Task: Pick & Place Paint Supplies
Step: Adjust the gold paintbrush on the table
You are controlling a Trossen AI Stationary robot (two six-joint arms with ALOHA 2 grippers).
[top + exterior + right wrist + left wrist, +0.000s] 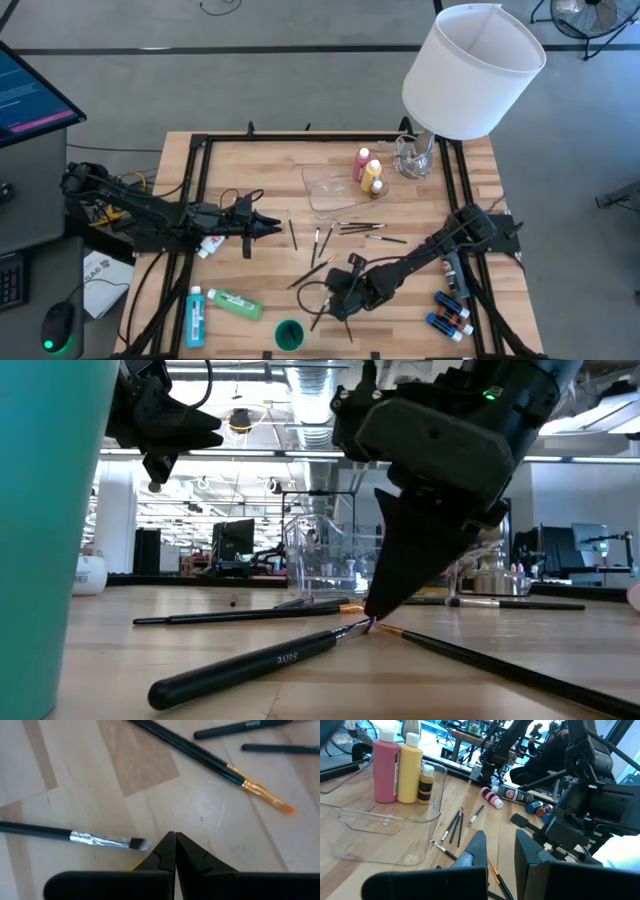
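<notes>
Right gripper [175,839] low, jaws closed; left gripper [272,228] raised, jaws closed.

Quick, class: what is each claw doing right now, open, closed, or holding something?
Left claw: closed, holding nothing, raised above the table.
Right claw: closed, tips down among the brushes, nothing visibly gripped.

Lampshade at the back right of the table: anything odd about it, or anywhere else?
Yes. The white lampshade sits tilted on its glass lamp base rather than square. Thin brushes lie scattered loose across the table's middle, and the green paint bottle lies on its side.
</notes>
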